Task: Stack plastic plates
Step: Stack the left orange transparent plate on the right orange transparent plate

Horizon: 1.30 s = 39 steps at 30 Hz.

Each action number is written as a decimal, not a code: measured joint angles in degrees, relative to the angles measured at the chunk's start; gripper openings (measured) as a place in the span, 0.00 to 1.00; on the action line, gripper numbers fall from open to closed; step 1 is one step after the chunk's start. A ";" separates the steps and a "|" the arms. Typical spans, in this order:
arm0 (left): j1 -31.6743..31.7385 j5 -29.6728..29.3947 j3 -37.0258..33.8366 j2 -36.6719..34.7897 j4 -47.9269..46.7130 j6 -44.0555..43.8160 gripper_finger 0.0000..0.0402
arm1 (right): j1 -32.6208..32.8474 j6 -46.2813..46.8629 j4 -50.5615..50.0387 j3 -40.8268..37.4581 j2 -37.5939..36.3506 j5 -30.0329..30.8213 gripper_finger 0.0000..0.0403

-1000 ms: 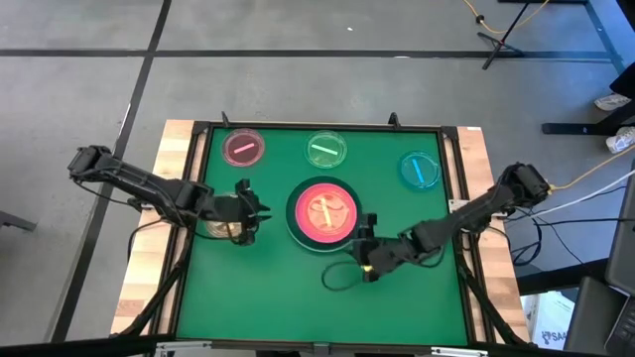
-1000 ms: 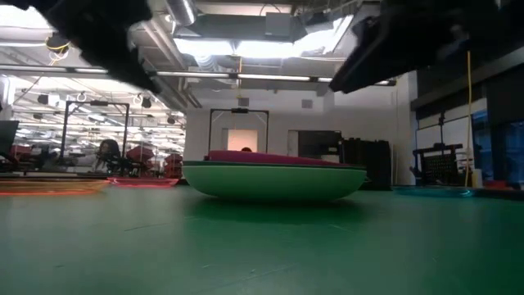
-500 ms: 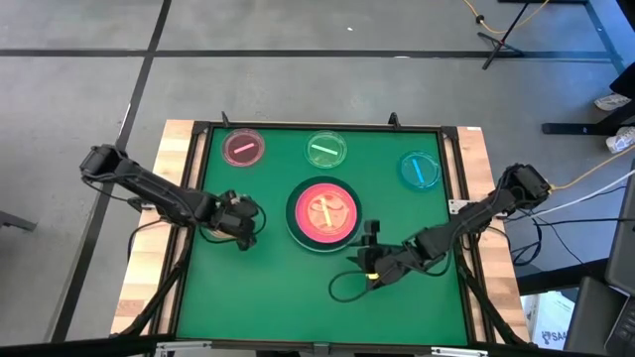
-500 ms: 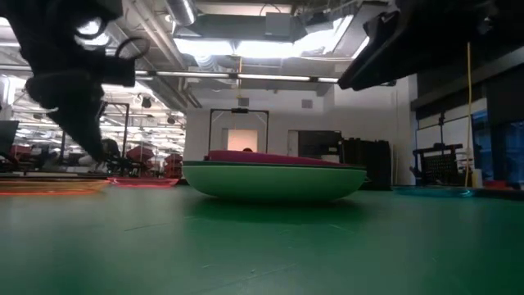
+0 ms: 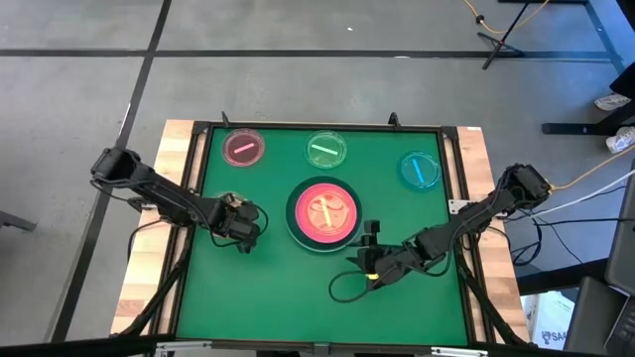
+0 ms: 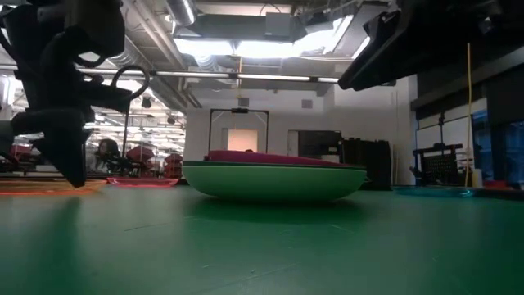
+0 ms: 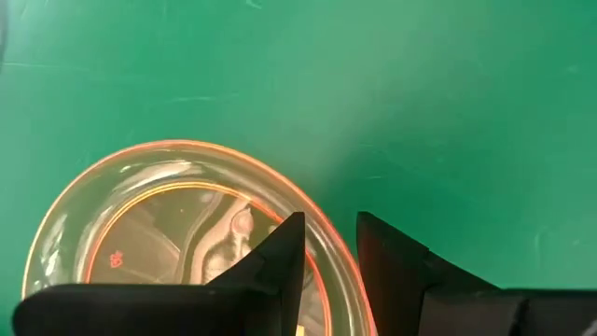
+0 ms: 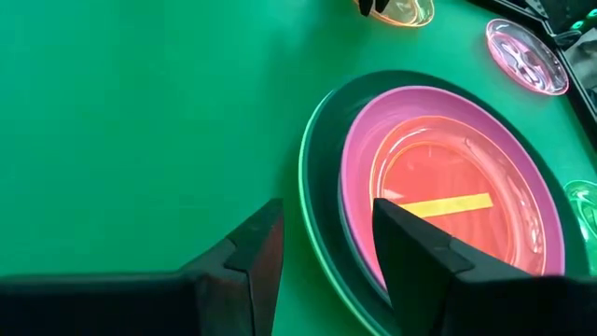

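Note:
A stack stands mid-table: a green plate [image 5: 322,213] [image 6: 274,184] carries a pink plate [image 8: 448,205], and a clear dish with a yellow strip [image 8: 446,204] lies in the pink one. A clear amber dish [image 7: 168,233] [image 6: 49,187] rests flat on the mat left of the stack. My left gripper [image 5: 245,226] [image 7: 328,229] [image 6: 74,168] is open and low over the dish. One finger stands inside the dish's rim [image 7: 328,238] and one outside. My right gripper [image 5: 369,256] [image 8: 326,271] is open and hovers at the stack's near right side.
Three small clear dishes lie along the far edge: pink [image 5: 244,148], green [image 5: 325,150], blue [image 5: 420,171]. A dark cable loop [image 5: 342,288] hangs by the right gripper. The green mat has bare room on its near half. Wooden borders flank it.
My left gripper has come down from high above the table to just over the mat, at the amber dish's rim. My right gripper has drawn back a little toward the near edge, away from the stack, then held still.

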 joint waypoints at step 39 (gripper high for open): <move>-3.11 -5.40 5.64 1.76 -9.73 3.18 0.01 | -0.04 -0.15 0.24 0.00 0.00 0.61 0.39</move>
